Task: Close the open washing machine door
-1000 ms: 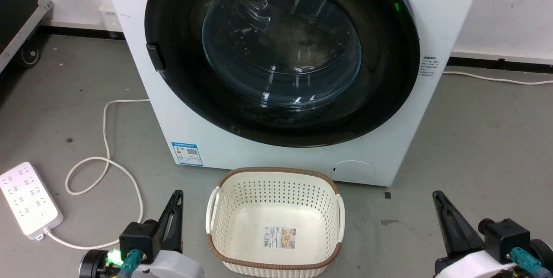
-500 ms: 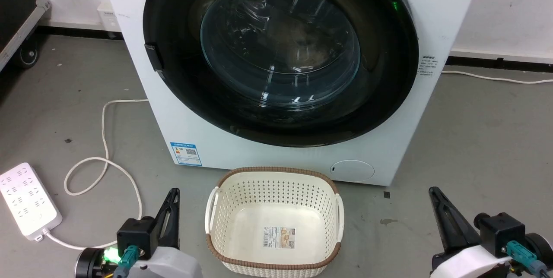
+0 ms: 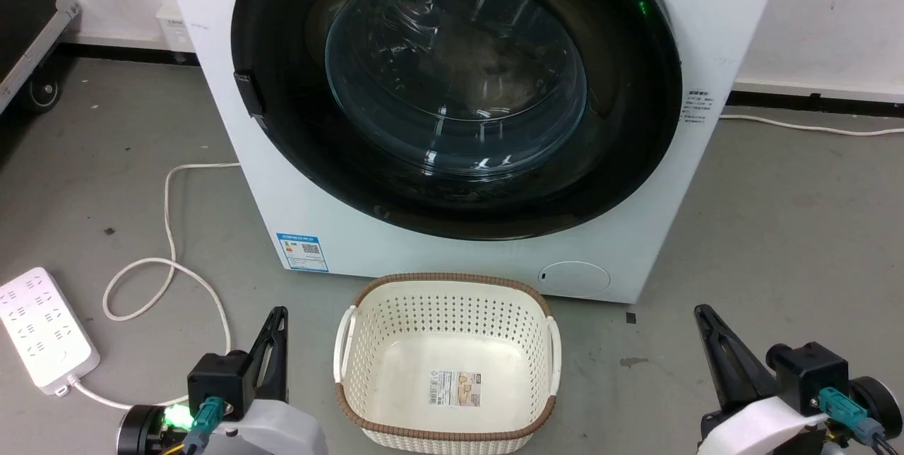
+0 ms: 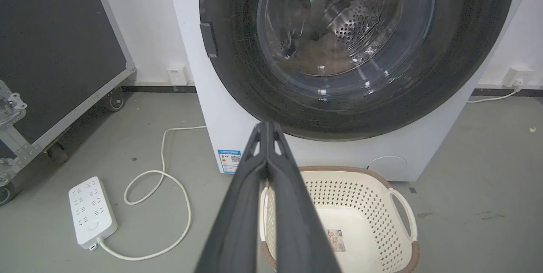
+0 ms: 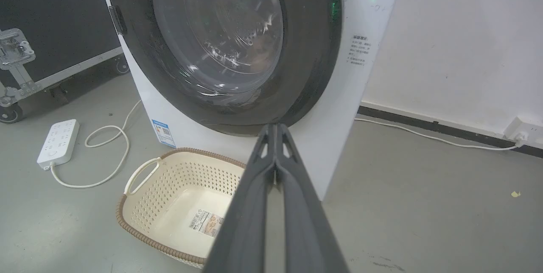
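Observation:
The washing machine door [image 3: 455, 73], a round glossy black rim around a bulging glass window, lies flat against the machine's white front, with its handle tab at the left edge. The door also shows in the left wrist view [image 4: 352, 31] and the right wrist view [image 5: 220, 40]. My left gripper [image 3: 277, 317] is low at the left, shut, its fingers [image 4: 267, 126] pressed together with nothing between them. My right gripper [image 3: 703, 315] is low at the right, also shut and empty [image 5: 275, 128]. Both hang well short of the door.
A cream laundry basket [image 3: 452, 278] with nothing in it stands on the grey floor right below the door, between my grippers. A white power strip [image 3: 42, 331] and its looping cable [image 3: 169, 229] lie at the left. A black wheeled case [image 4: 51, 52] stands far left.
The head view has drifted slightly, and both grippers sit a little further left in it. The door looks the same as before.

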